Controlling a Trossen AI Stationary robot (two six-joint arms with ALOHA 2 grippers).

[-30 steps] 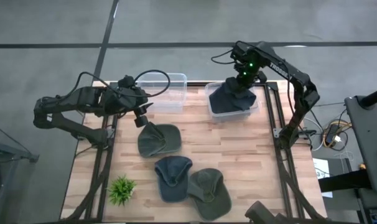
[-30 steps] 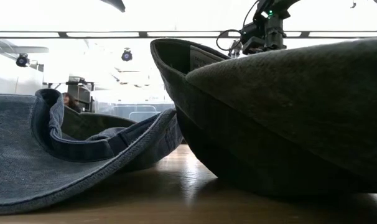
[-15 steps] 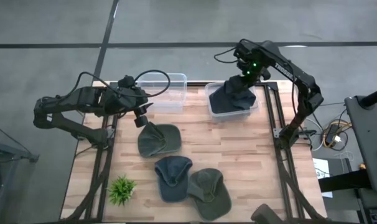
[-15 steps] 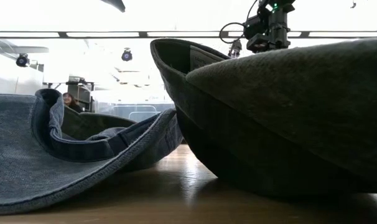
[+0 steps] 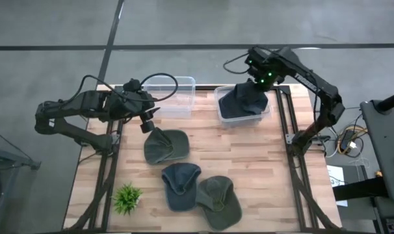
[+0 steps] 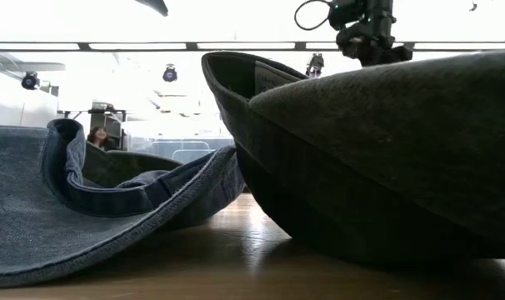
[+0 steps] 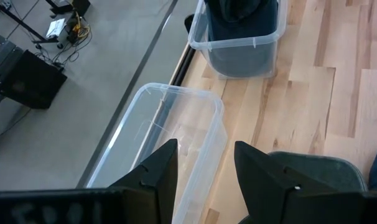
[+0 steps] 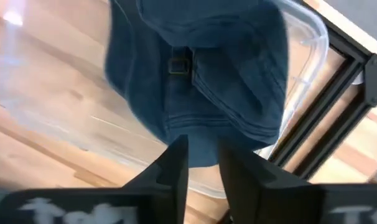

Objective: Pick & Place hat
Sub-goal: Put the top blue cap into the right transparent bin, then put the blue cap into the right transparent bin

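A dark blue hat (image 5: 241, 104) (image 8: 201, 81) lies crumpled in the clear bin (image 5: 221, 112) at the table's far right, part of it draped over the rim. My right gripper (image 5: 262, 77) (image 8: 202, 163) hangs above it, open with a narrow gap, touching nothing. My left gripper (image 5: 147, 123) (image 7: 206, 168) is open, high over the table between the empty clear bin (image 5: 173, 94) (image 7: 176, 137) and a green hat (image 5: 166, 144) (image 7: 316, 167) that lies on the wood. A denim hat (image 5: 181, 184) (image 6: 69, 208) and an olive hat (image 5: 220, 200) (image 6: 386, 167) lie nearer the front edge.
A small green plant (image 5: 127, 198) stands at the near left corner. Black frame rails (image 5: 294, 149) run along the table's right side. Bare wood (image 5: 249, 149) lies between the bins and the hats. A person (image 6: 94, 136) sits far back in the room.
My right gripper has risen from just over the blue hat, drifting toward the table's right and far edge. The blue hat has stayed in its bin.
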